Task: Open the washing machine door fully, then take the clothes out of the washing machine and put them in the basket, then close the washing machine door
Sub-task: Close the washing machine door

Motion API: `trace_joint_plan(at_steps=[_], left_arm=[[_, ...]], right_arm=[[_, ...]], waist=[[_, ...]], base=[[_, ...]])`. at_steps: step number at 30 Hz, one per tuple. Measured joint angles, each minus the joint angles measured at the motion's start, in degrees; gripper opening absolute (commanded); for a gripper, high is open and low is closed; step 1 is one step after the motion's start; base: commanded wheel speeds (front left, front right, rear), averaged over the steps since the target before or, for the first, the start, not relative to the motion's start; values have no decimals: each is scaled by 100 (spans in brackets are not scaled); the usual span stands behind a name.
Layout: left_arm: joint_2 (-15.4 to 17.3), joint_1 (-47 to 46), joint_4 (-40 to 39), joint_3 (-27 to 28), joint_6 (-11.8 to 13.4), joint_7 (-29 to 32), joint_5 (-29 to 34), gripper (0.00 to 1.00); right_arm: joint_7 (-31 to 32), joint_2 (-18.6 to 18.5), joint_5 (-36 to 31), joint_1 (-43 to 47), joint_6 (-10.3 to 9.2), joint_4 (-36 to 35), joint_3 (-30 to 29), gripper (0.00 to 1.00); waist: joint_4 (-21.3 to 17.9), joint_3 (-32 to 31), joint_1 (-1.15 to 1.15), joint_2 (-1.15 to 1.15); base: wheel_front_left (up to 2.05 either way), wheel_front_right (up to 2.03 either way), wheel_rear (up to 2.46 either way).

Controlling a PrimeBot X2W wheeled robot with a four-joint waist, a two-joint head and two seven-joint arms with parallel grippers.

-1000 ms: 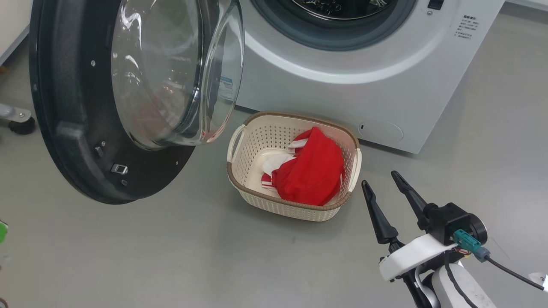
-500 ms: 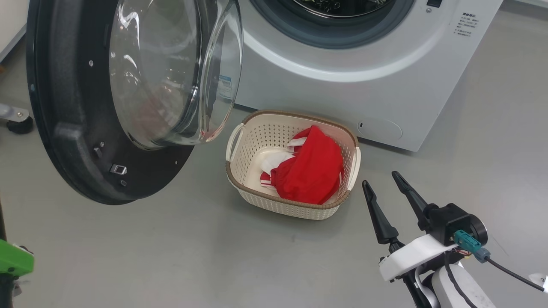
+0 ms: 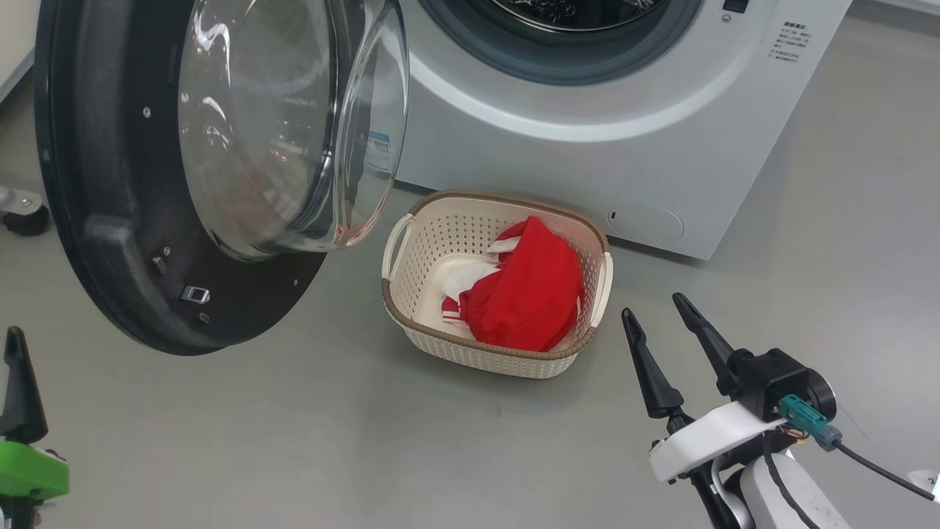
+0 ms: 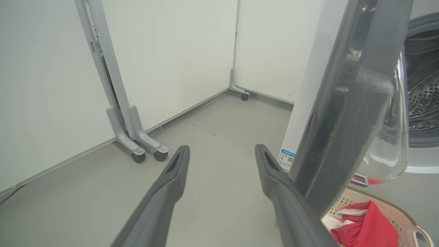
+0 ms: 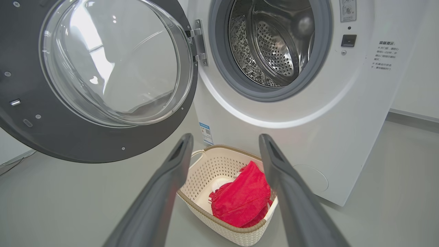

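The washing machine door (image 3: 110, 220) hangs wide open at the left, its glass bowl bulging toward the basket (image 3: 507, 198). The basket stands on the floor before the white washing machine (image 3: 587, 154) and holds the red clothes (image 3: 525, 297). In the right wrist view the drum (image 5: 274, 44) shows bare steel above the basket (image 5: 219, 148) and clothes (image 5: 240, 202). My right gripper (image 3: 653, 305) is open to the right of the basket, holding nothing. My left gripper (image 4: 222, 151) is open and empty just left of the door's edge (image 4: 343, 120); one finger (image 3: 16, 375) shows low left.
Grey floor spreads around the basket. White wall panels on wheeled feet (image 4: 137, 151) stand to the left of the machine, and a caster (image 3: 22, 217) sits behind the door's far side. The open door overhangs the floor left of the basket.
My left gripper has moved into the lower left of the head view, one finger now showing. The head camera has shifted a little. The right arm, door and basket have not moved.
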Motion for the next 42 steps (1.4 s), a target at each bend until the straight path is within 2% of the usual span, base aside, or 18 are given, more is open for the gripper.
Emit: trace_joint_plan(at_steps=[18,42], left_arm=[[0,2,256,-214,0,-450,121,100],[97,1,475,-391,0,-605,142,100]], right_arm=[[0,4,5,26,-36,-24,-16,100],[-14,11,5,58,-36,-36,-15,100]], waist=[[27,-77,0,0],[22,-86,0,0]], base=[[0,0,0],[0,0,0]])
